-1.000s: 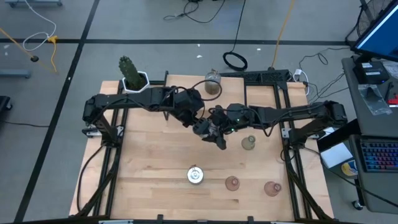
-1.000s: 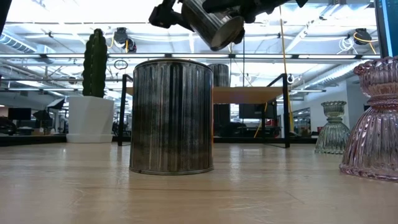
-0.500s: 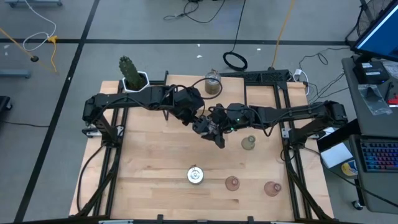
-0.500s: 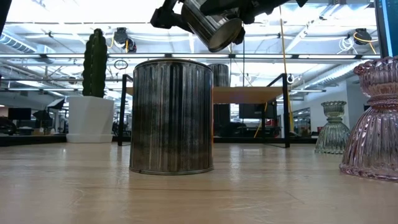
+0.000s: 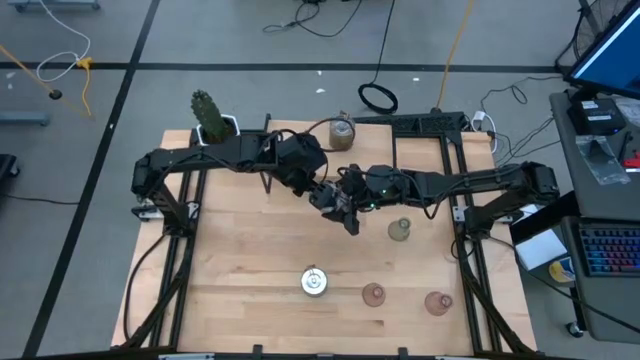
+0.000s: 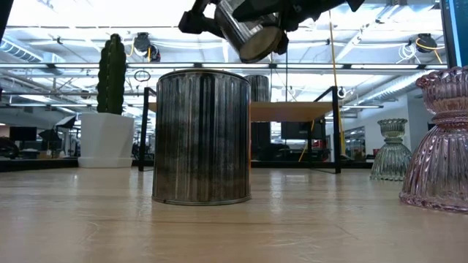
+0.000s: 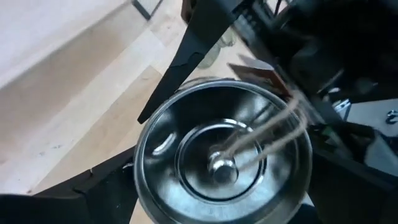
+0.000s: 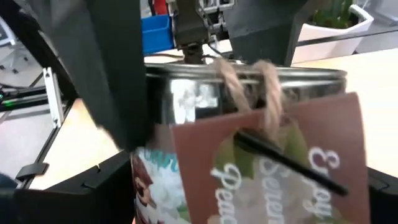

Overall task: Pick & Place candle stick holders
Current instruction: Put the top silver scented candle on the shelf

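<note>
a pale wooden table (image 5: 250, 270) is seen from above, framed by dark rails, with grey floor and cables around it; a white-potted cactus (image 5: 210, 120) stands at its far left corner. in the low view a bright ceiling with ducts and desks is seen behind.

above the table's middle a round silvery holder (image 6: 248, 29) is held tilted in the air, with a twine-tied paper tag (image 8: 273, 162) on it. the left gripper (image 5: 318, 192) and the right gripper (image 5: 348, 200) are met at it, and fingers of the right one are seen closed against its sides in the wrist views, those of the left one open around it.

three silvery holders are counted: the lifted one, one near the front edge (image 5: 314, 282) and one at the back (image 5: 343, 132). two pink holders (image 5: 373, 294) (image 5: 437, 302) stand front right, and one pale green holder (image 5: 400, 230) stands right of centre.
</note>
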Controlling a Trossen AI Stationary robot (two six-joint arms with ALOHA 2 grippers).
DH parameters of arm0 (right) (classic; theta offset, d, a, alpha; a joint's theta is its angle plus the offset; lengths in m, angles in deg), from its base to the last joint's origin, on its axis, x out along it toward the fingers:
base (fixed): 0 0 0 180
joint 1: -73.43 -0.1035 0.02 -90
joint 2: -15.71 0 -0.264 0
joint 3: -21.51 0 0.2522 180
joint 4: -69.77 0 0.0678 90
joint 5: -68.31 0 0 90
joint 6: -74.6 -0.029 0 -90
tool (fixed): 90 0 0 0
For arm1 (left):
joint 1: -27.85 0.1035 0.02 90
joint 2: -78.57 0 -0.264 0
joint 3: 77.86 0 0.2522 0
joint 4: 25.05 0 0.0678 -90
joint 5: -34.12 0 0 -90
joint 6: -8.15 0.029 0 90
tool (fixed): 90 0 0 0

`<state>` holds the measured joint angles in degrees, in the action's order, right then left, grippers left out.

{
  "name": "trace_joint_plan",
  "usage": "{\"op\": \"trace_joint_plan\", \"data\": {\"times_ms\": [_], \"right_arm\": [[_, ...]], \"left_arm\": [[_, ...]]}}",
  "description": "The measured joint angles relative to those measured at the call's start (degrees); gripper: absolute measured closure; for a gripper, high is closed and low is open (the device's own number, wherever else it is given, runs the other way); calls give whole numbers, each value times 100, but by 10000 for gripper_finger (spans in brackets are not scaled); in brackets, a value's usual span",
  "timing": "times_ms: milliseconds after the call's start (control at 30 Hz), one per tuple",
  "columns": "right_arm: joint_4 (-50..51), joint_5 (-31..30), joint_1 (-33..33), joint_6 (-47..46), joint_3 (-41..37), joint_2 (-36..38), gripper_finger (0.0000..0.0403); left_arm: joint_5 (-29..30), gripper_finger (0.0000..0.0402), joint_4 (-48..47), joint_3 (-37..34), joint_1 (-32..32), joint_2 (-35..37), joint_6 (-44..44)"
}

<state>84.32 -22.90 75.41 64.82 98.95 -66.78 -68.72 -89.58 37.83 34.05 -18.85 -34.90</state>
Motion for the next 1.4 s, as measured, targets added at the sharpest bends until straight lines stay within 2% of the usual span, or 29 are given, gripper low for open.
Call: {"op": "trace_joint_plan", "data": {"times_ms": [167,300,533,633,767,933,1033,1133,1267,1400], "right_arm": [[188,-66,4,-43,-51,-14,53],[280,-405,24,-34,-66,-40,53],[-17,-529,66,6,-53,122,53],[5,-1342,66,256,-46,366,53],[-151,-2809,81,476,-42,632,53],[-492,-4438,138,567,-34,804,53],[-434,-5217,144,424,-41,778,53],[-597,-5709,145,102,-129,734,53],[-1045,-6283,172,-186,-644,725,53],[-2128,-6485,178,-272,-1277,725,53]], "left_arm": [[196,6,185,20,112,349,113],[364,7,214,25,141,586,243],[1267,7,123,13,80,1058,533],[1710,7,96,13,-53,1194,951],[2434,7,-137,11,-288,1318,1192],[3506,7,-1023,-18,-523,1298,782],[3948,7,-1381,-138,-651,1315,457],[4183,7,-1658,-250,-718,1297,217],[4409,7,-1983,-260,-797,1312,51],[4487,7,-2030,-260,-837,1302,52]]}}
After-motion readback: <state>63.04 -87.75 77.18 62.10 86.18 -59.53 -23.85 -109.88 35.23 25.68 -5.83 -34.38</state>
